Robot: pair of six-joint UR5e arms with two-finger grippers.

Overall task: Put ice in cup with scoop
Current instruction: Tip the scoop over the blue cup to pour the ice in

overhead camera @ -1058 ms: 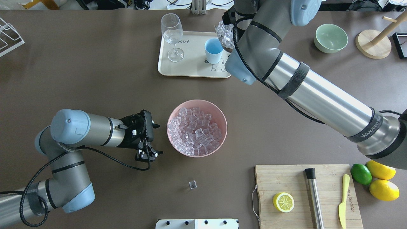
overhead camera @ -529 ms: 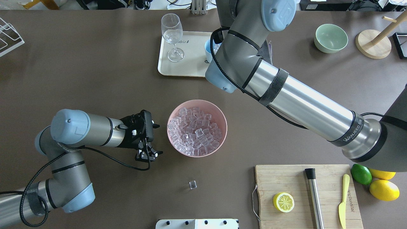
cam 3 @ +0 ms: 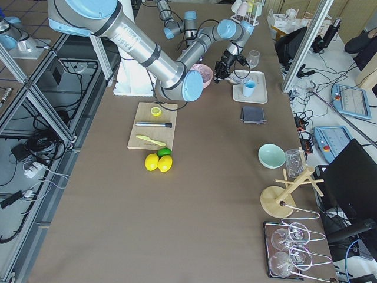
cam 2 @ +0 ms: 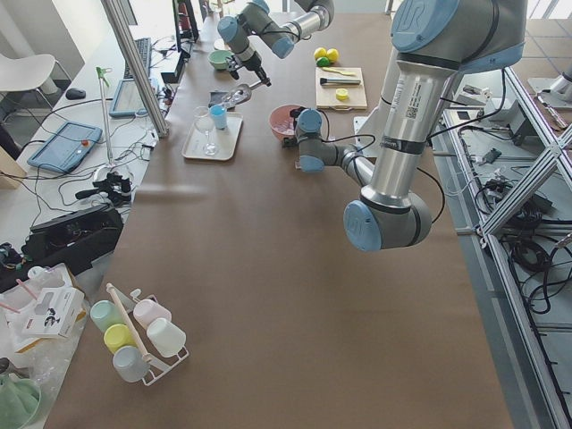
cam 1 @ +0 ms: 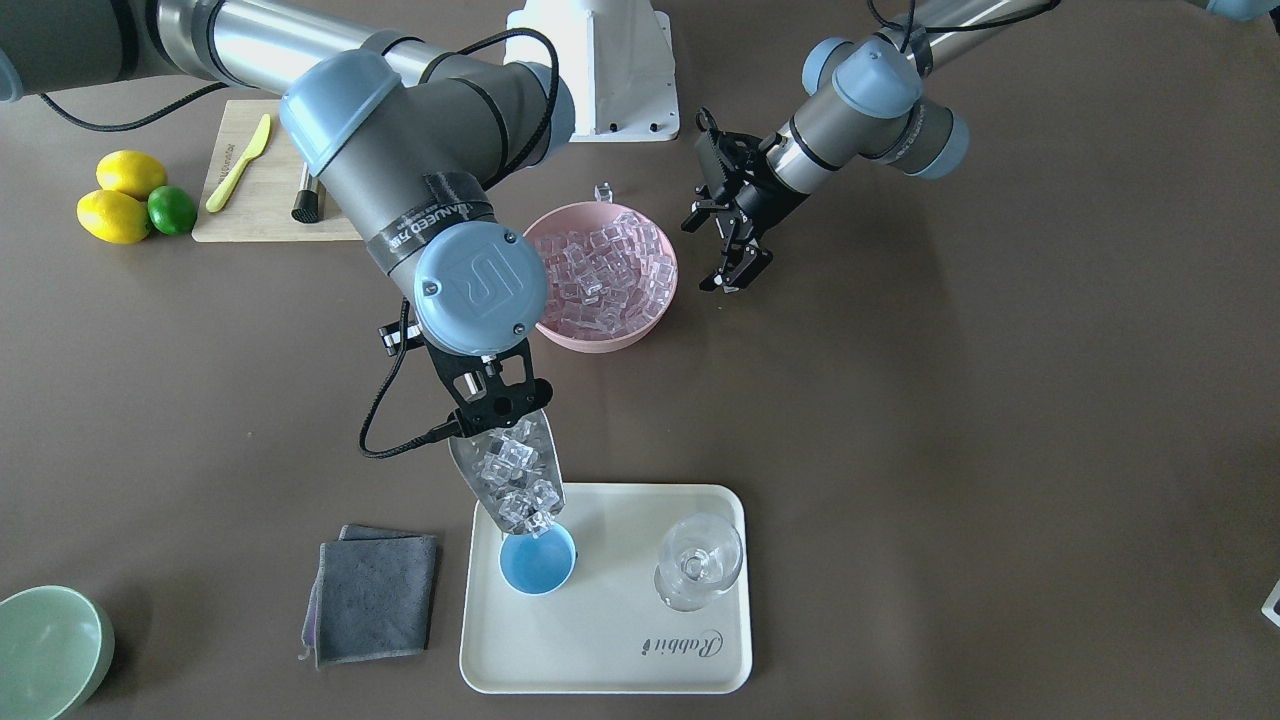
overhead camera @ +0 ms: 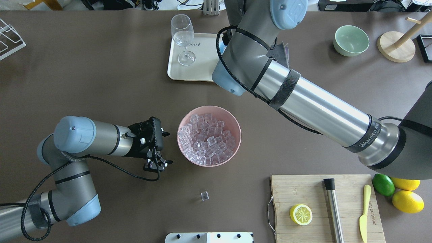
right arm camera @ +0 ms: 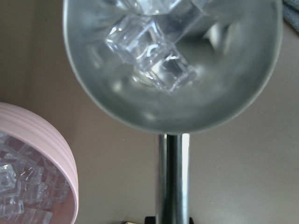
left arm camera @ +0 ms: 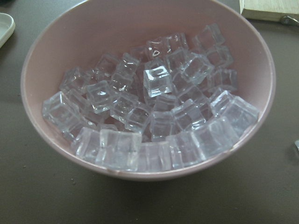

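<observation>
Over tray [cam 1: 620, 600], scoop [cam 1: 510, 475] slopes handle-high, mouth seemingly above cup [cam 1: 537, 568].

The tabletop [overhead camera: 101, 67] is wide and dark brown, and it runs a long way down the room. Soft bright light falls on it and makes only faint shadows. A shiny metal post [cam 2: 136, 63] stands up at one long edge. Past the post is a pale grey desk [cam 2: 89, 121] with a keyboard [cam 2: 143, 55] and a tablet [cam 2: 64, 145] on it. A white chair [cam 2: 25, 73] sits by that desk. The floor [cam 2: 536, 357] on the other side is grey. A black screen [cam 3: 353, 183] stands near the tabletop.
</observation>
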